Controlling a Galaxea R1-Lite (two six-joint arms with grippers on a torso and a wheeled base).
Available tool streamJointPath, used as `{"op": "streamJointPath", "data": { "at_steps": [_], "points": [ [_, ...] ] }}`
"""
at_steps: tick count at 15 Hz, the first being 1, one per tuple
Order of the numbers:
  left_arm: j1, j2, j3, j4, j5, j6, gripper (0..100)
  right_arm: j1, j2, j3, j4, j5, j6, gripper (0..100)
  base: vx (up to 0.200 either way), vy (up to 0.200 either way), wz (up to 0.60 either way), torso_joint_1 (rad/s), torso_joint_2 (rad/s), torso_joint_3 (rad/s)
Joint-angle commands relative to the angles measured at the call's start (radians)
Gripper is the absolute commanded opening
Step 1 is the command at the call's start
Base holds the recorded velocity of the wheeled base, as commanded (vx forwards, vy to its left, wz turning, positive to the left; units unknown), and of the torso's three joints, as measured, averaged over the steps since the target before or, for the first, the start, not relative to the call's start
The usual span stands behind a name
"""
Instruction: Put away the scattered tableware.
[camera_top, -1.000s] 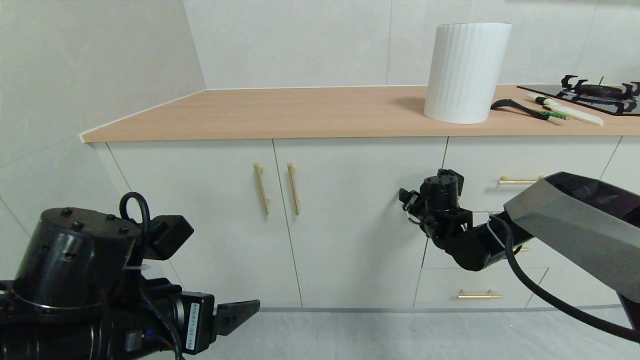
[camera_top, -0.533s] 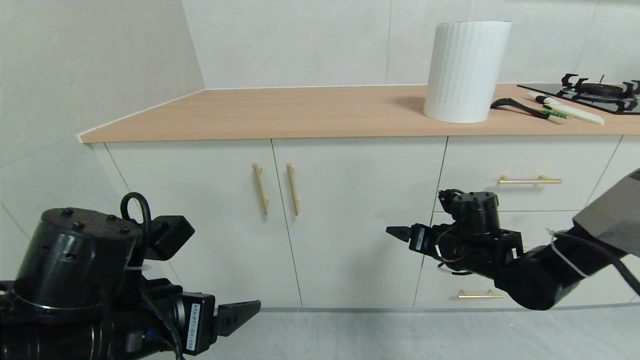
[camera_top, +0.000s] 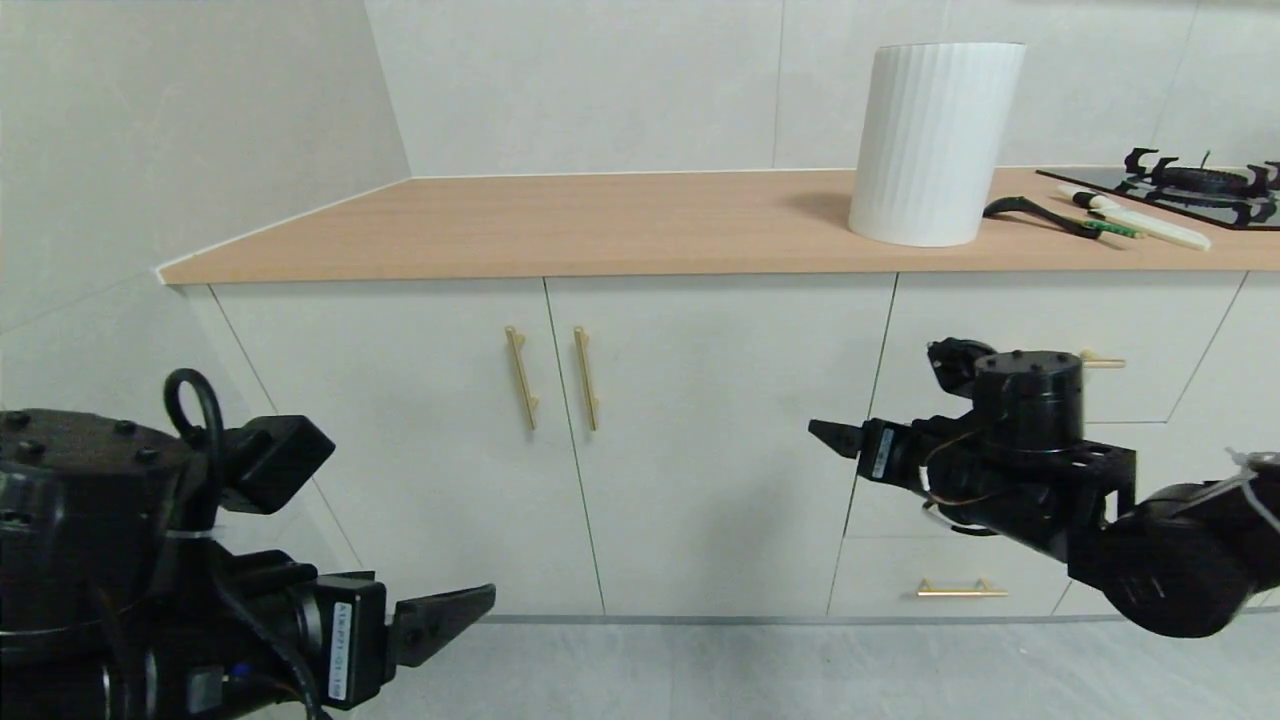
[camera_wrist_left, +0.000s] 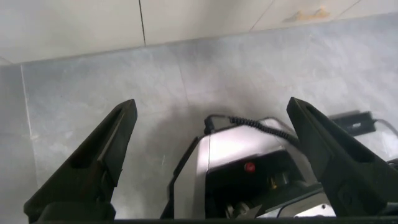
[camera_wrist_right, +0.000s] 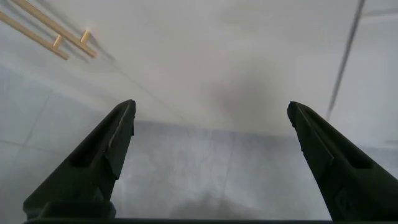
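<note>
On and under the bench (camera_top: 600, 225), by count

One white ribbed canister (camera_top: 935, 145), one black utensil (camera_top: 1035, 215), one pale utensil (camera_top: 1150, 228), one small green item (camera_top: 1110, 229) and one hob (camera_top: 1200, 182). Below are two upright door handles (camera_top: 521, 377) and two drawer handles (camera_top: 960, 590). There are two end effectors: left end effector (camera_top: 470, 605), right end effector (camera_top: 830, 437).

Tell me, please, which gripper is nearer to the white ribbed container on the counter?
Right. The right gripper hangs below the white ribbed container, slightly to its left. The left gripper sits even lower and much farther left.
</note>
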Motion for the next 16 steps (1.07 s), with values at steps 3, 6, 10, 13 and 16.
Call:
{"op": "streamJointPath", "data": {
  "at_steps": [3, 6, 10, 13, 16],
  "points": [
    [0.086, -0.347, 0.155, -0.001, 0.012, 0.128, 100, -0.041, -0.394, 0.167, 0.002, -0.122, -0.106, 100, 0.000, 0.000, 0.00, 0.000, 0.00, 0.000],
    [0.142, -0.567, 0.187, 0.001, 0.012, 0.210, 100, -0.073, -0.651, 0.287, 0.003, -0.162, -0.247, 100, 0.000, 0.000, 0.00, 0.000, 0.00, 0.000],
    [0.316, -0.904, 0.221, 0.008, 0.014, 0.401, 100, -0.142, -1.187, 0.425, 0.281, -0.191, -0.448, 100, 0.000, 0.000, 0.00, 0.000, 0.00, 0.000],
    [0.367, -1.060, 0.223, 0.037, 0.011, 0.414, 100, -0.258, -1.510, 0.418, 0.612, -0.178, -0.449, 100, 0.000, 0.000, 0.00, 0.000, 0.00, 0.000],
    [0.419, -1.133, 0.224, 0.063, 0.017, 0.415, 100, -0.318, -1.720, 0.395, 0.793, -0.178, -0.451, 100, 0.000, 0.000, 0.00, 0.000, 0.00, 0.000]
  ]
}}
